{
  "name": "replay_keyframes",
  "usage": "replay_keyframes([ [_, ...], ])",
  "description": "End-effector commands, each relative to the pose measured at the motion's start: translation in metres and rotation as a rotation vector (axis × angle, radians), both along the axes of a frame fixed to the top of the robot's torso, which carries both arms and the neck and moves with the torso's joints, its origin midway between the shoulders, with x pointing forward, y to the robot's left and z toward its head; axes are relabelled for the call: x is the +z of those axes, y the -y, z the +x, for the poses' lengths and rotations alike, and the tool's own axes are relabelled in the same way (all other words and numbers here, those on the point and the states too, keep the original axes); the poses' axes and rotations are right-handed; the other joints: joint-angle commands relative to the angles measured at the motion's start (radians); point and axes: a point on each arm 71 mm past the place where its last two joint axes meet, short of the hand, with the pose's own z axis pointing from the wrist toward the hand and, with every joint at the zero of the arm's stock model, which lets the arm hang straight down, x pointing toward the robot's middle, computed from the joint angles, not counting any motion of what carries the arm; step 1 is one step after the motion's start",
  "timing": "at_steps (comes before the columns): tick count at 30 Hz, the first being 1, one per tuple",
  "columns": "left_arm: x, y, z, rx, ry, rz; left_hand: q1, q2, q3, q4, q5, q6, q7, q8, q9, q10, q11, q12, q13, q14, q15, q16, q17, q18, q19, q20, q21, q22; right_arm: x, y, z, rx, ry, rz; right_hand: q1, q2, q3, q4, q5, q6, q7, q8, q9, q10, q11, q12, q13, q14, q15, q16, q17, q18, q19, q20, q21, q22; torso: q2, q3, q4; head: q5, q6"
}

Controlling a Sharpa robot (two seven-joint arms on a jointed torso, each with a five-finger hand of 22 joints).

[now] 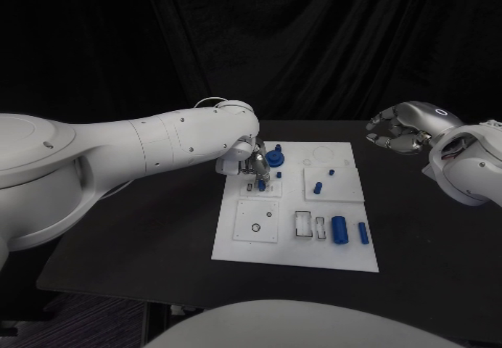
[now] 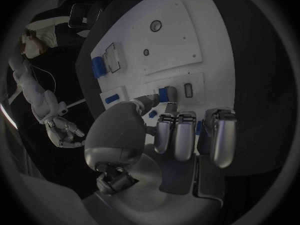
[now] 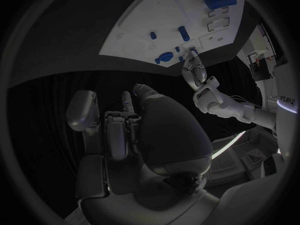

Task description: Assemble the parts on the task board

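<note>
Fingers [image 1: 254, 168] of the left silver many-fingered hand [image 1: 248, 161] reach down onto the far left part of the white rectangular task board [image 1: 296, 255], and a small blue cylindrical part [image 2: 167, 93] sits pinched between the thumb and a fingertip, as the left wrist view shows; the other fingers [image 2: 181, 135] lie side by side, curled back toward the palm. Just beside this hand, toward the board's far edge, stands a round blue knob-shaped part [image 1: 275, 157]. The right silver many-fingered hand [image 1: 398, 132] hangs above the black counter [image 1: 125, 239], off the board's far right corner and well apart from it, its fingers [image 3: 120, 130] curled inward on nothing. On the board, two short blue pegs [image 1: 317, 188] lie in the middle right area, the smaller one [image 1: 331, 172] farther away. Along the near right portion rest a thick blue cylinder [image 1: 339, 228] and, at its right, a thinner blue rod [image 1: 362, 232], both lying parallel. A white square plate with a small round hole [image 1: 256, 221] occupies the near left portion.
</note>
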Motion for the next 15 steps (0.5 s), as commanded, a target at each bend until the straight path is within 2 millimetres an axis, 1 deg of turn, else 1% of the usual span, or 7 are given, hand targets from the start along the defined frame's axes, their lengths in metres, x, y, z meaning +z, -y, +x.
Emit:
replay_keyframes([
  [1,-0.0013,0.0019,-0.0006,0.001,-0.004,-0.014,0.001,0.014,0.014,-0.022,0.006,-0.005,-0.005,-0.004,-0.001,0.105,0.007,0.003,0.263,0.106,0.007,0.003,0.263,0.004,0.027,0.004,-0.005,0.218,-0.0012,0.0009,-0.0004,-0.011,-0.007,-0.005,0.005,-0.006,0.004,0.000,0.007,-0.001,0.003,0.000,-0.001,0.106,0.009,0.003,0.263,0.097,0.005,-0.004,0.246,0.009,-0.008,-0.002,-0.006,0.134,0.000,-0.0003,0.0003,-0.001,0.000],
  [10,-0.0042,0.0013,-0.0020,-0.007,-0.020,-0.007,0.005,0.016,0.012,-0.029,0.009,-0.007,-0.005,-0.007,-0.002,0.105,0.008,0.003,0.263,0.106,0.008,0.003,0.263,0.005,0.024,0.004,-0.008,0.217,-0.0012,0.0008,-0.0002,-0.012,-0.007,-0.005,0.005,-0.006,0.004,0.000,0.007,-0.001,0.003,0.000,-0.001,0.106,0.009,0.003,0.263,0.097,0.005,-0.004,0.246,0.009,-0.008,-0.002,-0.006,0.134,0.000,0.0001,-0.0001,0.000,0.000],
  [15,-0.0058,0.0018,-0.0029,-0.011,-0.027,-0.005,0.006,0.016,0.012,-0.031,0.009,-0.008,-0.005,-0.008,-0.002,0.105,0.008,0.003,0.263,0.106,0.008,0.003,0.263,0.006,0.024,0.004,-0.009,0.217,-0.0013,-0.0002,0.0000,-0.010,-0.008,-0.006,0.005,-0.006,0.004,0.000,0.007,-0.001,0.003,0.000,-0.001,0.106,0.009,0.003,0.263,0.097,0.005,-0.004,0.246,0.009,-0.008,-0.002,-0.006,0.134,0.000,-0.0005,-0.0005,0.001,0.000],
])
